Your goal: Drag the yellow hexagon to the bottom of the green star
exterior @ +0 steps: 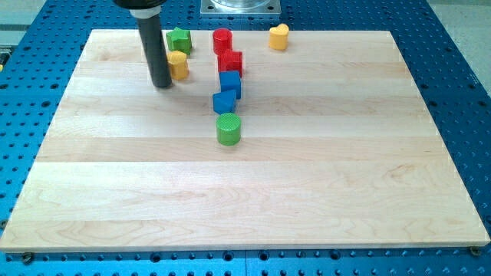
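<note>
The wooden board (245, 192) fills most of my view, pale and smooth, resting on a blue perforated table (460, 92). All the blocks cluster toward twelve o'clock; the lower half holds nothing.

My arm comes in from the top edge at about eleven o'clock as a thick dark rod, standing close to upright. There is no claw on this rig, so nothing to spread or pinch: only my tip (162, 85), planted on the wood just at nine o'clock of the yellow hexagon (178, 65), touching it or nearly so; I cannot tell which.

The yellow hexagon sits just at six o'clock of the green star (179, 39), the two close together, possibly touching. I judge the task near done, with only a fine nudge perhaps left.

The hexagon looks like a small, rigid, light block. On this smooth wood I expect it to slide easily and to spin if I press off-centre. I cannot take hold of it, so I would push flat against the middle of a side face, slowly, to avoid knocking the star away.

Smaller neighbours: a green cylinder (229, 129) near the board's centre, two blue blocks (228, 92) above it, a red block (230, 61) and red cylinder (222, 38) higher up, and a yellow heart (278, 36) at one o'clock.
</note>
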`<state>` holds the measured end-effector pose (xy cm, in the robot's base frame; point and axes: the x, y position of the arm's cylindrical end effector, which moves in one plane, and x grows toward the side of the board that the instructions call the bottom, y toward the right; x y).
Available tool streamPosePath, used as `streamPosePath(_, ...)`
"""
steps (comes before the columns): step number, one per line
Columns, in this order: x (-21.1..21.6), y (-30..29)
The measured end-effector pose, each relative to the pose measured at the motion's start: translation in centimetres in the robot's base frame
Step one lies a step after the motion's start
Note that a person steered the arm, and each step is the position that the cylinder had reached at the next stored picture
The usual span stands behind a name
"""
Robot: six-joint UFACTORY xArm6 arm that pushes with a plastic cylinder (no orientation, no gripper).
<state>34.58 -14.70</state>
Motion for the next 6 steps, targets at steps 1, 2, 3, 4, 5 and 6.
streamPosePath(1, 0.2, 1.0)
streamPosePath(2, -3.2, 3.6)
streamPosePath(3, -4.7, 2.5)
streamPosePath(4, -1.9, 5.6)
streamPosePath(5, -4.6, 8.8)
streamPosePath(6, -6.7, 7.0)
